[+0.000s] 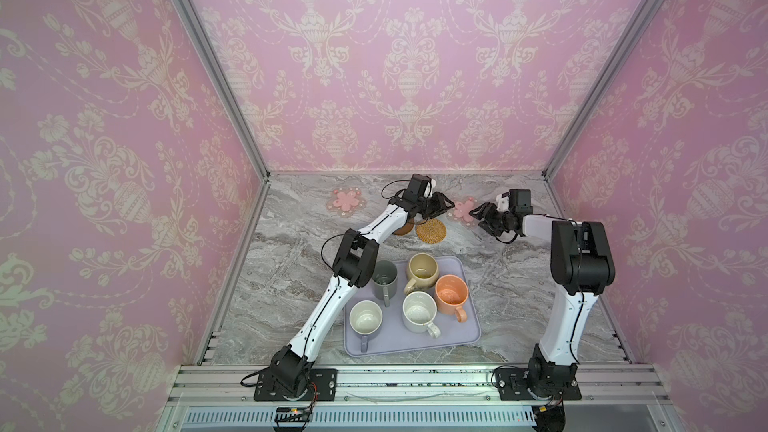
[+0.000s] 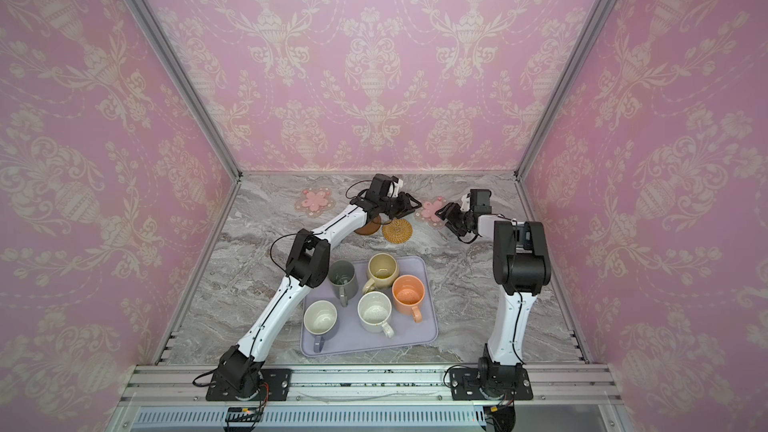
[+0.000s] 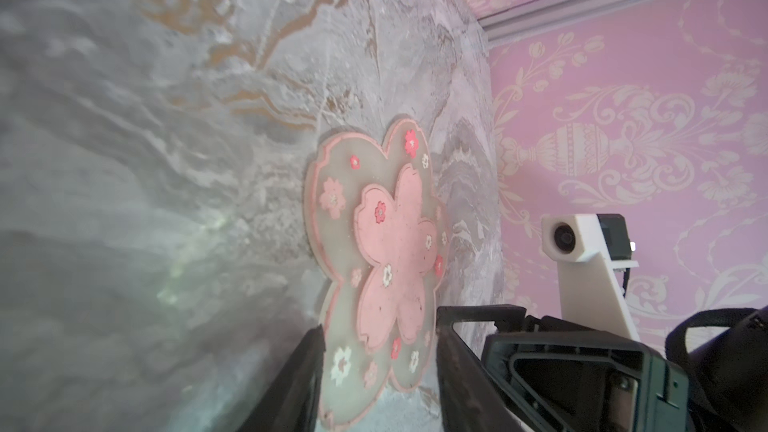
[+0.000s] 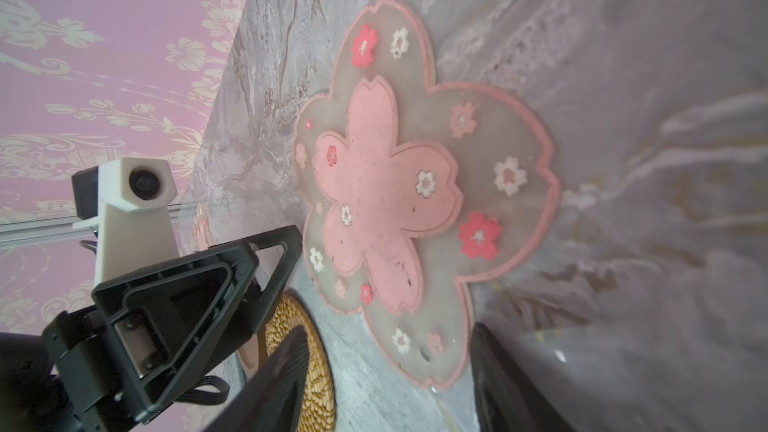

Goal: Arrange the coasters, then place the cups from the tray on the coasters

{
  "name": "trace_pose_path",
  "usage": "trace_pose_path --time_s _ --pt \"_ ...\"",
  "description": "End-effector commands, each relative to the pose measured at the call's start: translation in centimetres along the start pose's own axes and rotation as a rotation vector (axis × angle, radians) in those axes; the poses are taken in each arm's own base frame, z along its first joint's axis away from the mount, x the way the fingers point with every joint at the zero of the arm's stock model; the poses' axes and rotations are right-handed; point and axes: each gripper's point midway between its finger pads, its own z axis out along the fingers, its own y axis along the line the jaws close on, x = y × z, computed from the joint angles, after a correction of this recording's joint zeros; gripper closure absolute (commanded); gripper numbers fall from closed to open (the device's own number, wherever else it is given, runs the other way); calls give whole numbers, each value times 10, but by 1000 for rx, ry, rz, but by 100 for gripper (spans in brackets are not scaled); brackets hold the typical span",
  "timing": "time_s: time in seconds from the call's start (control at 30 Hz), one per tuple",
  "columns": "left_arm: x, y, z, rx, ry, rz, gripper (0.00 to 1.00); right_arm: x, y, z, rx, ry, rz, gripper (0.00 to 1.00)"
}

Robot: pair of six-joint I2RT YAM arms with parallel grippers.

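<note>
A pink flower coaster (image 1: pixel 463 209) (image 3: pixel 386 251) (image 4: pixel 395 193) lies flat at the back of the table. My left gripper (image 1: pixel 449 204) (image 3: pixel 380 322) is open, its fingers either side of one lobe. Opposite it, my right gripper (image 1: pixel 474 214) (image 4: pixel 390 328) is open at the other edge. A second pink flower coaster (image 1: pixel 347 200), a rattan coaster (image 1: pixel 431 229) and a brown disc coaster (image 1: pixel 402 229), half under the left arm, lie nearby. The tray (image 1: pixel 415 344) holds several cups: dark grey (image 1: pixel 384 278), beige (image 1: pixel 422 270), orange (image 1: pixel 452 290), white speckled (image 1: pixel 419 311) and lavender (image 1: pixel 365 320).
Pink patterned walls close in the marble table (image 1: pixel 519 284) at the back and on both sides. The left arm's elbow (image 1: pixel 355 257) hangs over the tray's far left corner, beside the dark grey cup. A metal rail (image 1: pixel 415 380) runs along the front edge.
</note>
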Motion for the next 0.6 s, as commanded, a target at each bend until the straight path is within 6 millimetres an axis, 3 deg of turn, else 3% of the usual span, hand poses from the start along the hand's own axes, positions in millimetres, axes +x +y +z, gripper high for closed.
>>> trace_pose_path --time_s 0.0,0.17,0.27,0.4,0.57 --pt "51 -55 1 101 178 52 54 25 8 -17 -13 38 -49 37" --pt "72 -70 -4 85 233 108 55 37 -2 -39 46 24 -86 36" --pt "69 -73 -10 54 220 121 55 39 -6 -45 68 24 -83 35" --pt "47 -74 -34 -32 156 173 56 33 4 -59 57 5 -110 35" --pt "19 -94 -86 -93 88 248 57 29 31 -86 41 -19 -217 36"
